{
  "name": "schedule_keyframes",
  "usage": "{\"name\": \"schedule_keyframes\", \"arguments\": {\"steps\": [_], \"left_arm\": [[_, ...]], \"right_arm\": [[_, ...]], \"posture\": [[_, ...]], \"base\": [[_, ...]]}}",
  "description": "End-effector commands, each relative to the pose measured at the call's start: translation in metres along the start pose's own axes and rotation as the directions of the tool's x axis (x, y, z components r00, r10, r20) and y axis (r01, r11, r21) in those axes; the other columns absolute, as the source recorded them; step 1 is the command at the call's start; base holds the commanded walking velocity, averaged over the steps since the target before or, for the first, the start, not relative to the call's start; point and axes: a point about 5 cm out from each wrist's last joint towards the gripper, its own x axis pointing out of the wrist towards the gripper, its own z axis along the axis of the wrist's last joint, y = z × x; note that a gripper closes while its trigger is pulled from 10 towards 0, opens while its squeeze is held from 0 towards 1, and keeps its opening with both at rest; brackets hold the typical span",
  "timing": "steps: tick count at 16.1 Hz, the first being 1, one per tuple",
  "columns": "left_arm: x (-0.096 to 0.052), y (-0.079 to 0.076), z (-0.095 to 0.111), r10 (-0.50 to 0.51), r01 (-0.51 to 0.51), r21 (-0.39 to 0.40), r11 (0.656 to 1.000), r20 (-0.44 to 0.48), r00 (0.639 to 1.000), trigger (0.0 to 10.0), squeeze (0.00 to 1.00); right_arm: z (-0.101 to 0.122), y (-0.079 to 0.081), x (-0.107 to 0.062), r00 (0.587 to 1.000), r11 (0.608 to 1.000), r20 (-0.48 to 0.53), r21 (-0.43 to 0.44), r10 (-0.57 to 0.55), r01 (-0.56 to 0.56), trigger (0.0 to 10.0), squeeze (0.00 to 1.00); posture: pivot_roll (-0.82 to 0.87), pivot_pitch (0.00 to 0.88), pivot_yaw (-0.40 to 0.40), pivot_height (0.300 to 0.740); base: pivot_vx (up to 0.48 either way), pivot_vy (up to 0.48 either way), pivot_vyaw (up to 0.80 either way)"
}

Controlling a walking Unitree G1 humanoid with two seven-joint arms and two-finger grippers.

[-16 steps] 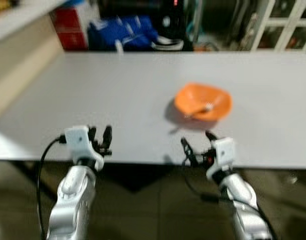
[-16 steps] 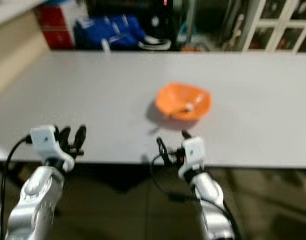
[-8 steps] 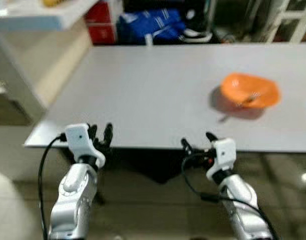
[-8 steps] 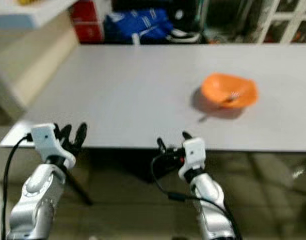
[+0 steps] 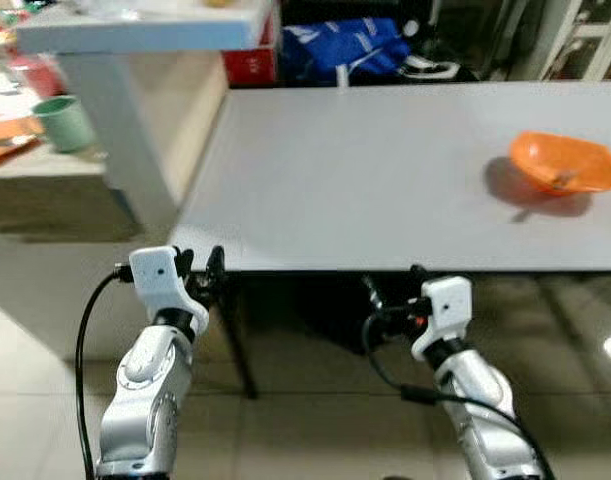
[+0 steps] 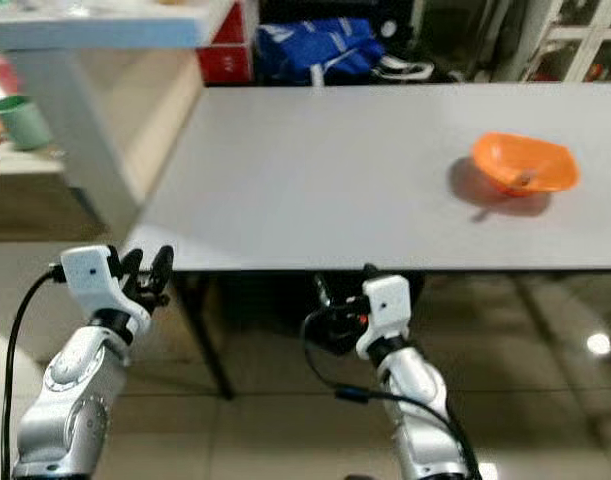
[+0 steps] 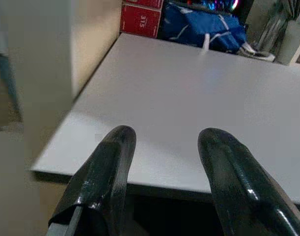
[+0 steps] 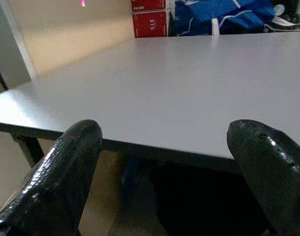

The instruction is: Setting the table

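Note:
An orange bowl [image 5: 565,175] with a small utensil inside sits on the grey table [image 5: 385,170], far over to the right. Both arms are held in front of the table's near edge, about level with its top. My left gripper [image 5: 199,268] is by the table's near left corner, open and holding nothing; in the left wrist view its fingers [image 7: 110,162] frame the bare tabletop. My right gripper [image 5: 393,282] is wide open and holding nothing, in front of the near edge around mid-table, well short and left of the bowl. In the right wrist view its fingers [image 8: 76,147] point along the tabletop.
To the left stands a white shelf unit [image 5: 145,25] with a thick post [image 5: 120,140]; a green cup [image 5: 65,122] rests on its lower level. A blue bag [image 5: 350,50] and a red box [image 5: 250,65] lie beyond the table. A table leg [image 5: 235,340] stands on the tiled floor.
The camera has swung left and drawn back: the bowl slid right in the picture and the shelf unit came into sight. Both grippers keep the same open pose.

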Motion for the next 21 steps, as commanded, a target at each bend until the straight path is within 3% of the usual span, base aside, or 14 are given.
{"name": "schedule_keyframes", "arguments": {"steps": [1,5,13,14,21], "left_arm": [[0.001,-0.004,-0.001,-0.024,0.024,-0.007,1.000,-0.011,1.000,10.0,0.00],[0.004,0.006,0.002,0.010,-0.010,0.014,1.000,-0.006,1.000,10.0,0.00],[0.003,0.010,0.004,0.023,-0.022,0.030,0.999,-0.011,1.000,10.0,0.00],[0.003,0.010,0.006,0.015,-0.015,0.002,1.000,-0.002,1.000,10.0,0.00],[0.000,0.009,0.007,-0.007,0.006,0.049,0.999,0.009,1.000,10.0,0.00]], "right_arm": [[0.001,-0.009,-0.003,0.999,0.999,-0.005,0.009,-0.034,0.035,10.0,0.00],[0.000,-0.007,-0.002,1.000,1.000,-0.008,0.014,-0.026,0.027,10.0,0.00],[-0.002,-0.001,0.003,1.000,1.000,-0.011,0.027,-0.012,0.013,10.0,0.00],[-0.002,0.000,0.003,1.000,1.000,-0.010,0.029,-0.010,0.010,10.0,0.00],[0.003,0.001,0.006,1.000,1.000,0.029,0.011,-0.005,0.005,10.0,0.00]], "posture": [[-0.19,0.000,0.077,0.740],[-0.18,0.000,0.075,0.740],[-0.16,0.000,0.079,0.740],[-0.15,0.000,0.078,0.740],[-0.14,0.000,0.073,0.740]], "base": [[0.000,0.480,0.00],[0.000,0.480,0.00],[0.000,0.480,0.00],[0.000,0.480,0.00],[0.000,0.480,0.00]]}}
